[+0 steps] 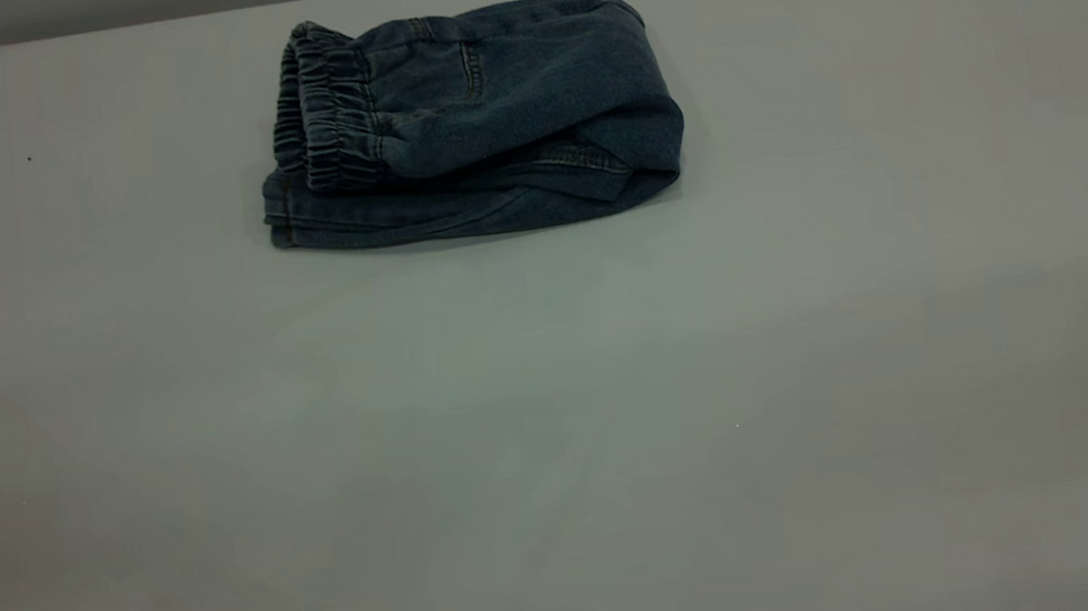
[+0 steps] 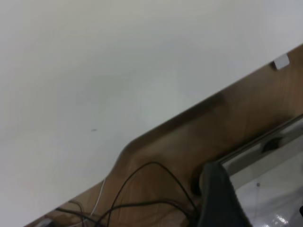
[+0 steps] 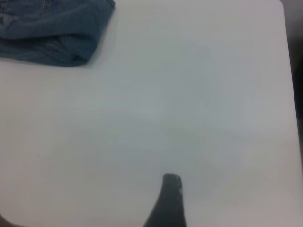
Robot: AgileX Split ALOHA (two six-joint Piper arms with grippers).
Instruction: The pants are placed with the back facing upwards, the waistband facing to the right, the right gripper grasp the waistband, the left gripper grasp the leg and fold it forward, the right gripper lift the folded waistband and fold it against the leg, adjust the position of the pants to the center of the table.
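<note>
1. The small blue denim pants (image 1: 469,120) are seen folded into a compact bundle on the large, plain white table (image 1: 554,423). The bundle lies in the far half of the table, a little to the left of the middle.
2. The gathered, ruffled denim waistband (image 1: 322,108) is laid on top at the bundle's left end, over the layers below. The long axis of the bundle runs from left to right.
3. No arm is shown in the exterior view. Only one dark fingertip of the left gripper (image 2: 220,198) is seen in the left wrist view, over the table's edge and some cables (image 2: 142,189); its state cannot be told.
4. One dark fingertip of the right gripper (image 3: 169,201) is seen in the right wrist view, well apart from the pants; open or closed cannot be told.
5. The folding is judged finished. Only the moving toward the centre seems left, toward the near side.
6. Wide free room is left on every side, except the far edge, which is near.
</note>
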